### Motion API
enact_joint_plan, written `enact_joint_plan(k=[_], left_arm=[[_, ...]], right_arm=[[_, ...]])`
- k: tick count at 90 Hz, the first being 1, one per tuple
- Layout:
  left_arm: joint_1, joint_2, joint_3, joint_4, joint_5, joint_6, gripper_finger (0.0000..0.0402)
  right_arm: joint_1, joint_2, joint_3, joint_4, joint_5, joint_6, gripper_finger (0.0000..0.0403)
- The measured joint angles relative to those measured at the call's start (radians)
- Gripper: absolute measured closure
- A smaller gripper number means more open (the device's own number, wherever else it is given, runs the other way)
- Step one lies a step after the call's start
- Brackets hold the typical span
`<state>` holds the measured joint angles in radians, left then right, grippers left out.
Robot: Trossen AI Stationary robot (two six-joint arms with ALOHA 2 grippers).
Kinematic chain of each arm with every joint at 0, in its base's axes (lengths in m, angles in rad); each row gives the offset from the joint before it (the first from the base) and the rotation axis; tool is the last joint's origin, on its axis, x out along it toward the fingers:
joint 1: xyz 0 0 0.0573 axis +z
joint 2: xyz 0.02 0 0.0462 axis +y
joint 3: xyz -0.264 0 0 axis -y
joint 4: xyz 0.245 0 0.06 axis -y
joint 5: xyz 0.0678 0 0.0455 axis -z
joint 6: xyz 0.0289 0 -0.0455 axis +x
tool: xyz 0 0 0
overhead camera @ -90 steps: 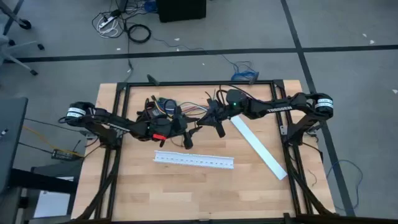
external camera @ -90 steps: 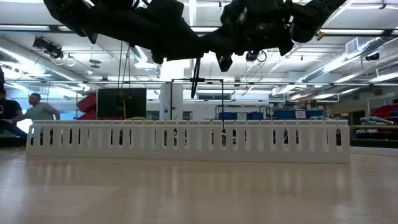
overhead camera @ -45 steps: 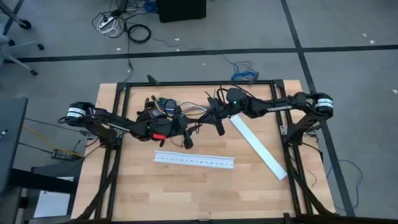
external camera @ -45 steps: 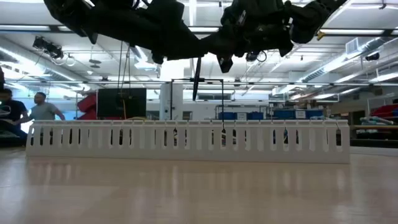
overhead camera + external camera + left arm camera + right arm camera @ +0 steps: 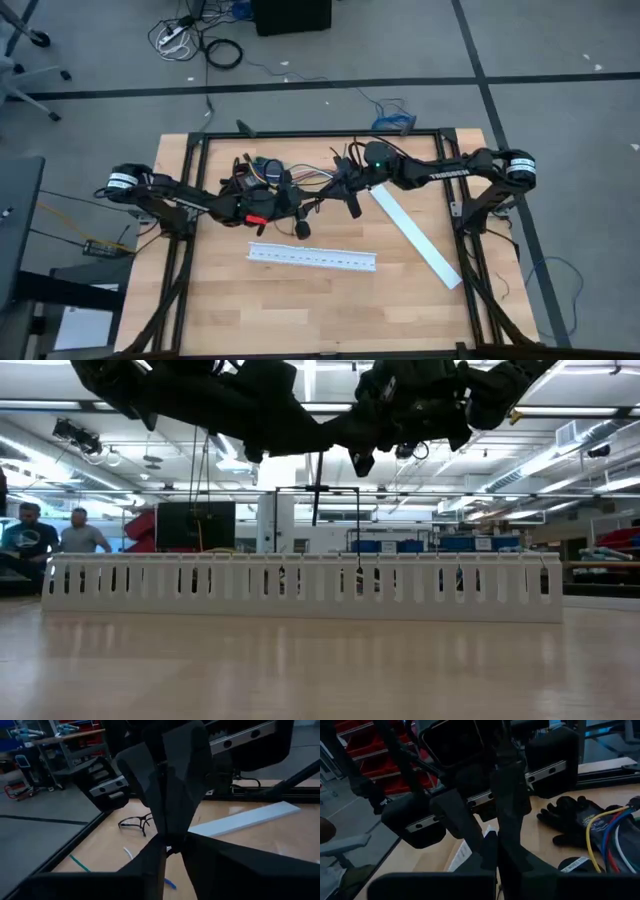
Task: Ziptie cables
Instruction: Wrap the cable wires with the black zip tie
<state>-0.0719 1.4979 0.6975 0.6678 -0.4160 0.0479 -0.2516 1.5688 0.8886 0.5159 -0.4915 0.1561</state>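
1. The left claw [image 5: 300, 212] and the right claw [image 5: 343, 192] meet nose to nose above the middle of the tabletop [image 5: 300, 300], toward its far side.
2. From the wrist views, each claw's fingers are pressed together at their tips, so both look closed; what they pinch is too dark to tell.
3. The ziptie [image 5: 317, 488] hangs as a thin black strap below the two arms in the low view, clear of the tabletop.
4. The cables [image 5: 312, 178], red, blue and yellow among them, lie bunched between the arms near the far edge.
5. A white slotted channel [image 5: 312, 257] lies nearer, and a flat white cover strip [image 5: 418, 240] lies at a slant under the right arm.
6. A black glove [image 5: 572, 817] rests beside the wires.
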Motion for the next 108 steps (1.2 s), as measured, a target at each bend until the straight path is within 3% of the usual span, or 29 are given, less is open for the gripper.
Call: enact_joint_plan(k=[40,65,108], left_arm=[[0.0,0.0,0.0,-0.004,0.0,0.0,0.0352],[0.0,0.0,0.0,-0.006,0.0,0.002,0.0387],[0.0,-0.003,0.003,-0.021,-0.004,0.011,0.0387]], right_arm=[[0.0,0.0,0.0,0.015,-0.01,-0.002,0.0403],[0.0,0.0,0.0,0.018,-0.014,-0.002,0.0403],[-0.001,0.002,-0.001,0.061,-0.025,-0.003,0.0403]])
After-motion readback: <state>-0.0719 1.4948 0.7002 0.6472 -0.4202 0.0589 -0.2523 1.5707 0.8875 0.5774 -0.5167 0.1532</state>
